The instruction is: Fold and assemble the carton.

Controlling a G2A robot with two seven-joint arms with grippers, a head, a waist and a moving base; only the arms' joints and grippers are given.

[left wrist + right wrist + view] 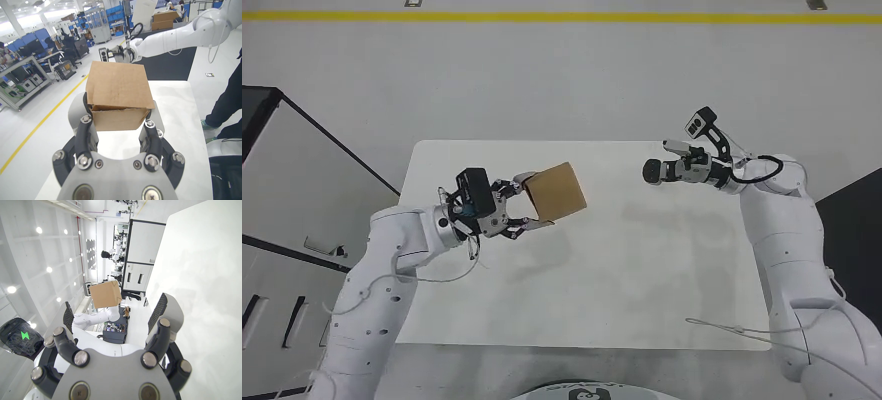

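- I see my left gripper (528, 206) clamped on the closed brown carton (558, 190), held above the white table (662, 290).
- My right gripper (113, 313) hangs well apart, fingers spread.

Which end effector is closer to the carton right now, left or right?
Left. The left end effector is shut on the carton at one end. The right end effector is open, apart from it across the table.
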